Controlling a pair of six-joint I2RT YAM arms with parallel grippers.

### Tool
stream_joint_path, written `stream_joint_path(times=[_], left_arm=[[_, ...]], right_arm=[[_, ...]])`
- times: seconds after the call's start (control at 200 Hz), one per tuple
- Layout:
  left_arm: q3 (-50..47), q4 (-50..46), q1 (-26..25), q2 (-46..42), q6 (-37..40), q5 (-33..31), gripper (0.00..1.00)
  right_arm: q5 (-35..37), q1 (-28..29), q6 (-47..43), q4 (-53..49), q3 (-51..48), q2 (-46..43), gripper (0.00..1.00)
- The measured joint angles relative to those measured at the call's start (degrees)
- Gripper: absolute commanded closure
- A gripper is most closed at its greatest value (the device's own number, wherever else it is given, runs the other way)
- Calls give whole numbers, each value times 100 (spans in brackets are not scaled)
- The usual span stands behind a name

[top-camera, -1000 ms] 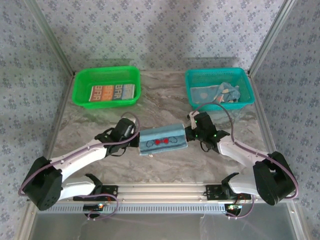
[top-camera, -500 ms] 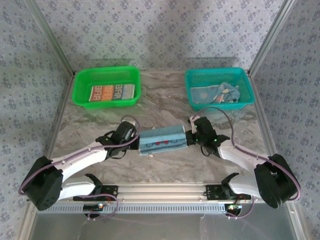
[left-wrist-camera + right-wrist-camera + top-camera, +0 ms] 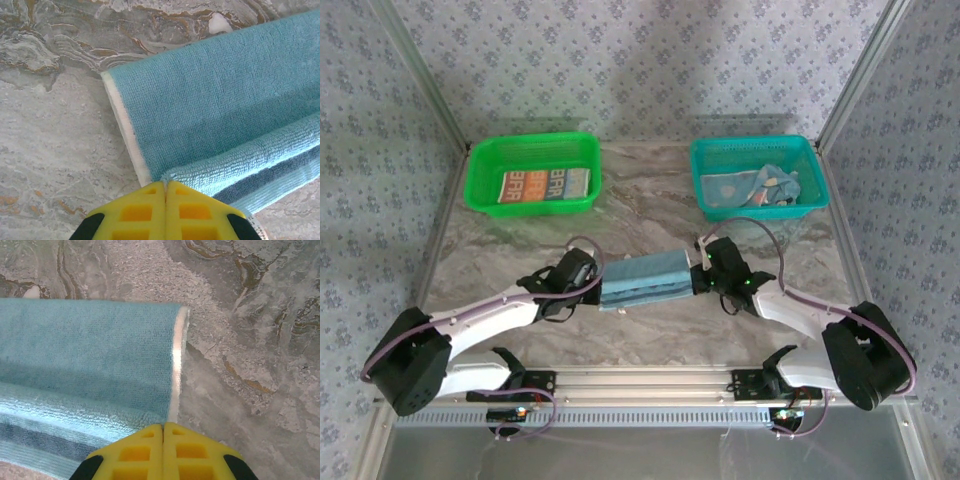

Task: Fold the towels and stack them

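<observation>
Light blue towel [image 3: 642, 279]: lay part-folded mid-tabletop [image 3: 650, 200], stretched between both hands. Left hand [image 3: 165, 185] gripped its left end and right hand [image 3: 163, 427] its right end. Striped towel [image 3: 535, 185]: sat in green basket [image 3: 530, 140], far left. Crumpled towel [image 3: 765, 188]: sat in teal basket [image 3: 752, 142], far right.

You face a grey-brown marbled counter [image 3: 650, 205], closed in by walls [image 3: 640, 60] covered in a pale floral pattern, with metal corner posts [image 3: 420, 75] and soft, even light.
</observation>
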Motion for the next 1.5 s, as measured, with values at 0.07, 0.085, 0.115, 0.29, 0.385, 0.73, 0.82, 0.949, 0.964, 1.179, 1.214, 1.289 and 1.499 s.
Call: stream_joint_path(times=[0.07,0.085,0.115,0.29,0.385,0.73,0.82,0.949,0.964,1.179,1.214,1.289,1.499], left_arm=[[0,2,-4,0,9,-11,76],[0,2,-4,0,-35,-11,71],[0,-2,-11,-2,-37,-11,59],[7,-214,-11,-192,-66,44,46],[61,-463,-17,-433,-101,63,45],[645,-761,66,-98,-216,170,56],[835,-778,109,313,-286,284,63],[920,-726,116,817,-402,535,72],[920,-726,116,859,-407,581,73],[756,-697,22,1071,-656,1001,76],[706,-708,-13,1071,-699,1054,77],[643,-772,-52,1091,-750,1137,77],[778,-1276,31,1040,-896,1130,64]], right_arm=[[0,37,48,-2,0,-9,73],[0,48,31,-7,0,-17,71],[0,63,46,-22,0,-42,64],[24,125,160,-269,2,-463,57],[39,125,184,-470,59,-634,56],[15,136,273,-966,1051,345,67],[-15,136,291,-994,1130,647,70],[-90,136,330,-1080,1134,990,72],[-96,136,337,-1091,1132,1016,72],[-216,146,544,-1086,723,1054,72],[-225,149,577,-1073,651,1054,72],[-223,157,619,-999,623,1045,71],[-221,175,675,-1224,752,1025,65]])
